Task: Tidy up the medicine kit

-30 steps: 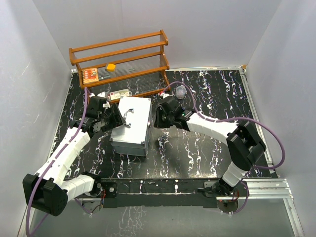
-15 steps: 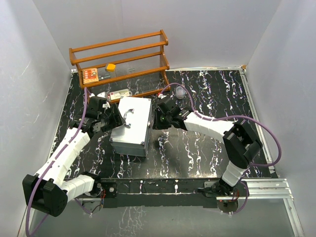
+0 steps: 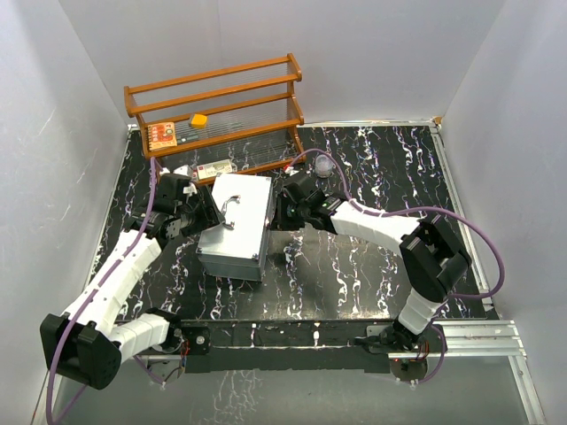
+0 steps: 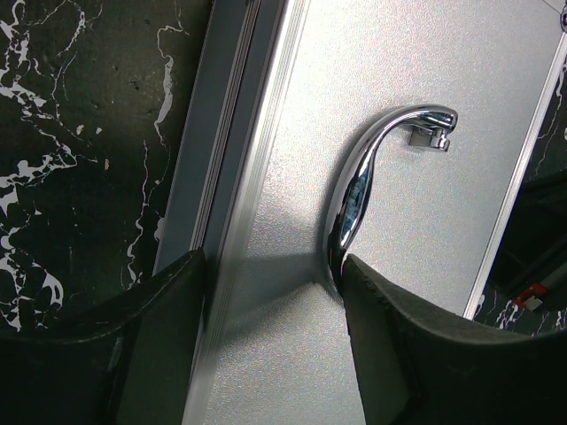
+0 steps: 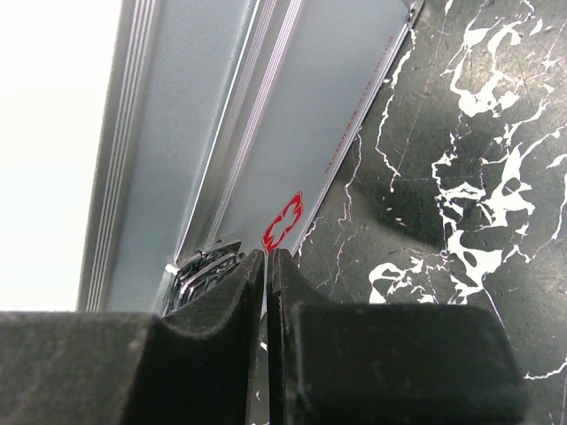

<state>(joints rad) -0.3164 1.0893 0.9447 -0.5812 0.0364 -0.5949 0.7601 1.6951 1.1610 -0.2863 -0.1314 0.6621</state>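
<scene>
Medicine kit case (image 3: 236, 226) sits closed mid-worktop; left gripper (image 4: 270, 305) gapes over its lid, right gripper (image 5: 267, 266) pinched together at a latch (image 5: 202, 268); supplies remain on the rack (image 3: 217, 111).

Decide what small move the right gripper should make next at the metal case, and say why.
Probably work the right gripper, shut, against the chrome latch beside its tips, while the open left gripper straddles the opposite edge of the closed metal case and steadies it. Whether that frees or fastens the lid cannot be told.
</scene>
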